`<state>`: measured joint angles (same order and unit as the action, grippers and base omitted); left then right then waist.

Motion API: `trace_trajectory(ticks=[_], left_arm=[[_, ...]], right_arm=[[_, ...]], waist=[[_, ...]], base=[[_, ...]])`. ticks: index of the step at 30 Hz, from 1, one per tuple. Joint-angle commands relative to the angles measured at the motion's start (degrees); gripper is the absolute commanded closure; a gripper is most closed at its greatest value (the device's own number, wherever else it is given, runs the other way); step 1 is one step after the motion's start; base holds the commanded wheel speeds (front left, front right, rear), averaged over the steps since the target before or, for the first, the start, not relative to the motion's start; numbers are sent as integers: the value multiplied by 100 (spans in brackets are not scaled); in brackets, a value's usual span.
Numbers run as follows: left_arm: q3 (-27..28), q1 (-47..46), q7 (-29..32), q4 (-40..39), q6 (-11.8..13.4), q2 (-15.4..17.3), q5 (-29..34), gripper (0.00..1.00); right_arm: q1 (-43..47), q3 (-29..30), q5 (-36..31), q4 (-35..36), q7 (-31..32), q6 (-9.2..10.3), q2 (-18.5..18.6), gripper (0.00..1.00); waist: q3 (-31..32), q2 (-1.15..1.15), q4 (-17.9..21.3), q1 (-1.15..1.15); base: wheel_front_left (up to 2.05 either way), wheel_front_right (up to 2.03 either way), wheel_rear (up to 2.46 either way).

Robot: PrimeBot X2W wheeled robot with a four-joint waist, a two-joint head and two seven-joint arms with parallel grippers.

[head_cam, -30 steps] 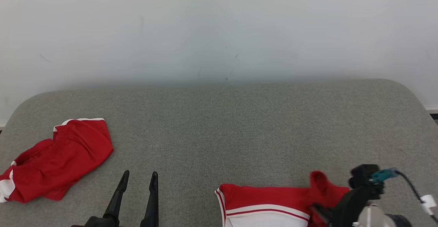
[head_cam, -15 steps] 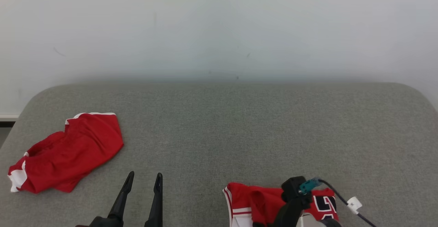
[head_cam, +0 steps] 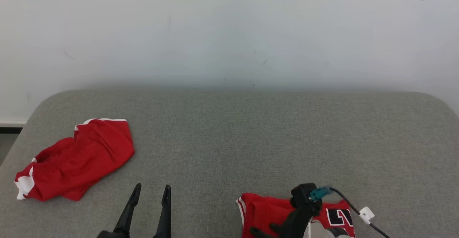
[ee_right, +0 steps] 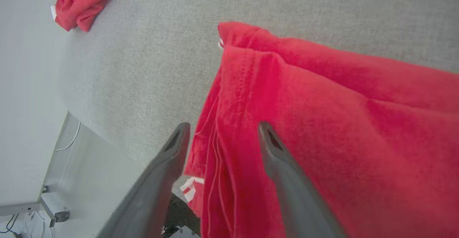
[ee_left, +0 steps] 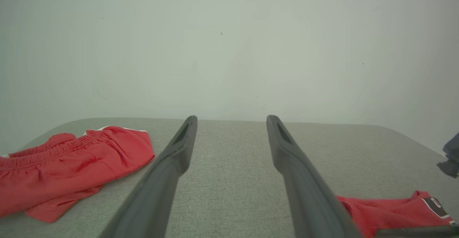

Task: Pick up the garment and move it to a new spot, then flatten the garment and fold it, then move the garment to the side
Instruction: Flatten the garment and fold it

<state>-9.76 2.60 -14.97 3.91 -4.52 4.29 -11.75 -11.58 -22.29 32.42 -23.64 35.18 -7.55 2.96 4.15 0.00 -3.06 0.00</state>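
Here the right gripper [ee_right: 222,132] stands spread, the layered edge of the folded red jersey with white trim and black lettering [ee_right: 340,123] lying loose between its fingers, unpinched. The jersey rests at the near right edge of the grey fabric surface [head_cam: 229,141]. To slide it aside intact, the gripper should probably catch every layer and travel low. The left gripper [head_cam: 152,188] hangs spread and empty, between the jersey and crumpled red shorts [head_cam: 79,159].

shorts [head_cam: 79,155] left on table [head_cam: 229,141], garment [head_cam: 265,211] right
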Motion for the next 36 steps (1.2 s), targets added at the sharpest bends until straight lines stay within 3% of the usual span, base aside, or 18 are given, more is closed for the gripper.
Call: trace_trajectory(ticks=[1, 6, 10, 16, 21, 25, 36], left_arm=[[-6, 95, -22, -8, 1, -13, 34, 0], [18, 188, -22, -41, 27, -10, 31, 0], [25, 214, -22, -60, 31, -3, 35, 0], [-42, 262, -22, -18, 13, -32, -36, 0], [-43, 281, -22, 134, 34, -82, -312, 0], [63, 174, -22, 234, 84, -110, -565, 0], [685, 151, -22, 335, -23, -121, -506, 0]], right_arm=[[-87, 12, 173, 29, -113, 14, -13, 0], [-257, 323, 744, 582, -383, 14, -7, 0], [-268, 845, 221, 847, -477, 14, -1, 0], [183, 2124, -1153, 1551, -520, 14, 138, 0], [726, 2574, -1744, 2175, -734, 14, 223, 0], [1108, 2877, -1872, 2435, -1374, 14, 101, 0], [1727, 2768, -2205, 2256, -3524, 14, 2, 0]], waist=[[22, 0, 7, 0], [112, 0, 63, 0], [155, 0, 86, 0], [207, 0, 84, 0], [227, 0, 130, 0], [260, 0, 185, 0], [411, 0, 334, 0]], base=[[0, 0, 0], [0, 0, 0], [0, 0, 0], [0, 0, 0], [0, 0, 0], [0, 0, 0], [0, 0, 0]])
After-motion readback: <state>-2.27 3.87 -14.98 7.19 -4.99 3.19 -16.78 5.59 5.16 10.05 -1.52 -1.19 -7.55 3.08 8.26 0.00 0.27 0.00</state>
